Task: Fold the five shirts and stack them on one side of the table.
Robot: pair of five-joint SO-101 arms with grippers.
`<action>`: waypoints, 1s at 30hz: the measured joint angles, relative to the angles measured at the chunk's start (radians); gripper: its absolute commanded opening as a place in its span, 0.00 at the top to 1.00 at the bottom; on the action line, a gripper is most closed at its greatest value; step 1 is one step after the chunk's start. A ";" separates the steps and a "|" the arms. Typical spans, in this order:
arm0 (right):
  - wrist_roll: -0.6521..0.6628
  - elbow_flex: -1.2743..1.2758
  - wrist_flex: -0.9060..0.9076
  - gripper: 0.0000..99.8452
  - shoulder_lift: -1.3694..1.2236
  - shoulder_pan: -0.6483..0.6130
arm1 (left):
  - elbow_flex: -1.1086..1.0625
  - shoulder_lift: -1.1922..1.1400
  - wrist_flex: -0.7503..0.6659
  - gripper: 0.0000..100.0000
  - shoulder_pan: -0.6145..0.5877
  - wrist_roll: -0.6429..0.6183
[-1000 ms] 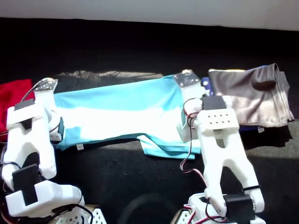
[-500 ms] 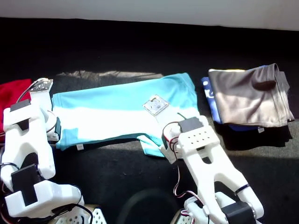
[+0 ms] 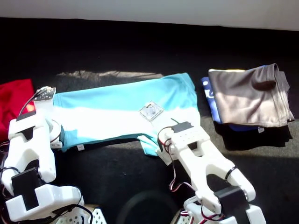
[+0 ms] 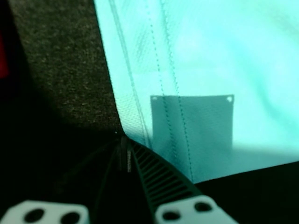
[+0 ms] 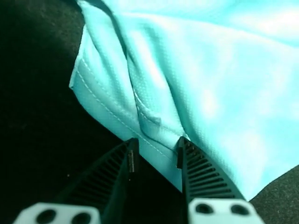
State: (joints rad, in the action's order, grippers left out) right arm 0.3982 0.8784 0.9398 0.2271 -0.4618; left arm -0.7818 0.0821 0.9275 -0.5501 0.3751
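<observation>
A turquoise shirt (image 3: 117, 109) lies folded lengthwise across the middle of the black table. One sleeve (image 3: 149, 145) sticks out at its near edge. My left gripper (image 3: 57, 137) sits at the shirt's near left corner. In the left wrist view it (image 4: 124, 151) is shut, with the hem (image 4: 122, 126) running into its tips. My right gripper (image 3: 158, 142) is at the loose sleeve. The right wrist view shows it (image 5: 155, 156) open, its fingers either side of the sleeve's hem (image 5: 154, 140).
A folded grey shirt (image 3: 250, 93) lies on a blue one (image 3: 208, 95) at the right side. A red shirt (image 3: 14, 100) lies at the left edge, beside my left arm. Bare black table (image 3: 117, 177) runs between the two arm bases.
My right arm has moved down from above the shirt's near right part to the sleeve at its near edge. The left arm has shifted slightly toward the near side.
</observation>
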 measured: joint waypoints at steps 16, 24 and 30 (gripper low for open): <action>0.000 -0.133 0.086 0.99 -0.035 0.054 | 0.000 0.000 0.000 0.99 0.000 0.000; 0.000 -0.327 0.256 0.99 -0.035 0.054 | 0.000 0.000 0.000 0.99 0.000 0.000; 0.000 -0.334 0.301 0.97 -0.037 0.029 | 0.000 0.000 0.000 0.99 0.000 0.000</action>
State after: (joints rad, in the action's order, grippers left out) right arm 0.3982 0.5439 1.2405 0.1903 -0.4327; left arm -0.7818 0.0821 0.9275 -0.5501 0.3751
